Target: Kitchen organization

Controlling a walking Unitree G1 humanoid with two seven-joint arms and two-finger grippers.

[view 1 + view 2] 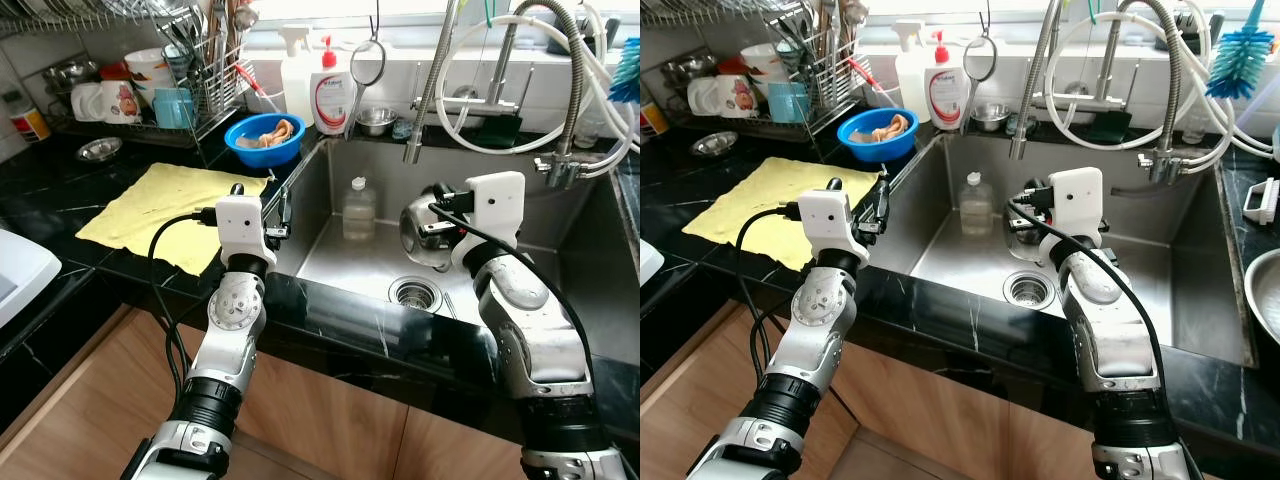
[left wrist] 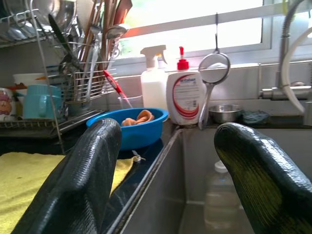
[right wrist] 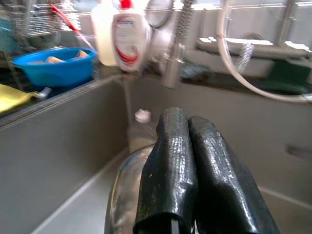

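Head views: one steel bowl (image 1: 422,232) hangs in the sink (image 1: 560,300), pinched by the right gripper (image 1: 432,232); one clear bottle (image 1: 359,208) stands behind. Left wrist view: left gripper (image 2: 165,170) spread wide, empty, facing one blue bowl (image 2: 127,125). Right wrist view: two fingers (image 3: 170,165) clenched on the bowl's rim

Sink (image 1: 560,290) set in the tabletop (image 1: 60,200), bottle (image 1: 359,208) standing inside it, cloth (image 1: 165,210) spread left of the sink, bowl (image 1: 264,138) behind the cloth, dish rack (image 1: 150,90) further left.
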